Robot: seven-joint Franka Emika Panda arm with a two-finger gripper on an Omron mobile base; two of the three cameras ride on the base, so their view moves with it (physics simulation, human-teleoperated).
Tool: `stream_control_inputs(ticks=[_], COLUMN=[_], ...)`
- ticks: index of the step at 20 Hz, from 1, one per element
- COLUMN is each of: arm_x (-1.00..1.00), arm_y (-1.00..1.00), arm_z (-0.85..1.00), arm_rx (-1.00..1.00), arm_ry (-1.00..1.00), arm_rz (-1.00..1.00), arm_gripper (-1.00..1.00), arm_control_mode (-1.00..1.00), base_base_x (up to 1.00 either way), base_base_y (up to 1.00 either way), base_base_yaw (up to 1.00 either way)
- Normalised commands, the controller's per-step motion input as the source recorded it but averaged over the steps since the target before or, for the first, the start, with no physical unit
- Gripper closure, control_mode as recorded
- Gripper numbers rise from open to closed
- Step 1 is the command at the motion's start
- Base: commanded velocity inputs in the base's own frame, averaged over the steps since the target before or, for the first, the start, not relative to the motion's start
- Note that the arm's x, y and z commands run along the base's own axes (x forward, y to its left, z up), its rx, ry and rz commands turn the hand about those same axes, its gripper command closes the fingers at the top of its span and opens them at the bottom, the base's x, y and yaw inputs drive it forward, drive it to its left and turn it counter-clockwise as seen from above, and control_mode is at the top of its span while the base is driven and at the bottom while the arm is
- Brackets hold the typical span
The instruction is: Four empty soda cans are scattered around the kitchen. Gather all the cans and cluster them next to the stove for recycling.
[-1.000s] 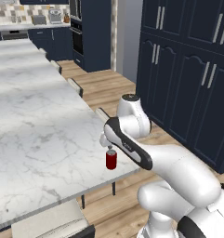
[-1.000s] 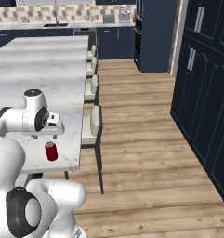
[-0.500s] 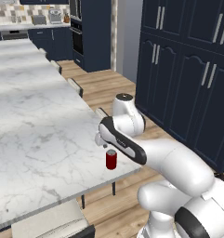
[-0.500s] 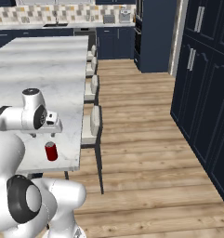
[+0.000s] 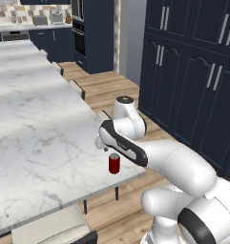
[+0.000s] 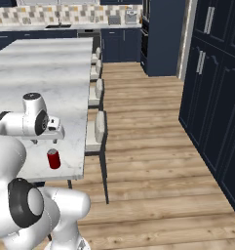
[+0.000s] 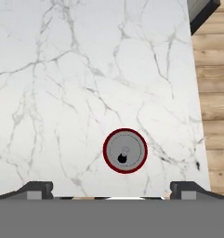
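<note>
One red soda can (image 5: 114,163) with a silvery top stands upright near the corner of the white marble island (image 5: 35,119). My gripper (image 5: 103,147) hangs just above it, a little toward the island's inside, jaws open and empty. From the right base view the can (image 6: 53,159) sits below the gripper (image 6: 46,141), close to the island's edge (image 6: 81,146). Looking straight down in the hand view, the can's round top (image 7: 125,150) lies between and slightly ahead of the widely spread fingertips (image 7: 37,188), apart from both; the gripper (image 7: 112,188) is open.
Stools (image 6: 95,129) line the island's long side, and another seat (image 5: 54,228) stands at its near end. Tall navy cabinets (image 5: 193,71) rise across a strip of wood floor (image 6: 153,161). A back counter with a mosaic wall (image 6: 60,17) lies far behind.
The arm's wrist has shifted slightly inward over the island, above the can. The can has not moved and the jaws have stayed open.
</note>
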Motion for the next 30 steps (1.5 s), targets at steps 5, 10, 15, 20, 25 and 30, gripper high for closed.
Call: stream_control_inputs(ticks=[5, 10, 15, 20, 25, 30], arm_x=[0.01, 0.0, 0.0, 0.0, 0.0, -0.01], arm_y=[0.0, 0.0, 0.01, 0.0, -0.01, -0.07], arm_z=[-0.1, -0.07, -0.07, -0.07, 0.0, -0.06], arm_rx=[0.0, 0.0, 0.0, 0.0, 0.0, 0.0], arm_ry=[-0.04, -0.04, -0.05, -0.02, 0.0, 0.02], arm_rz=[0.0, 0.0, 0.0, 0.0, 0.0, 0.0], arm_gripper=[-1.0, -1.0, -1.0, -1.0, -1.0, -1.0], arm_control_mode=[-1.0, -1.0, -1.0, -1.0, -1.0, -1.0], base_base_x=[0.0, 0.0, 0.0, 0.0, 0.0, 0.0], base_base_y=[0.0, 0.0, 0.0, 0.0, 0.0, 0.0], base_base_yaw=[0.0, 0.0, 0.0, 0.0, 0.0, 0.0])
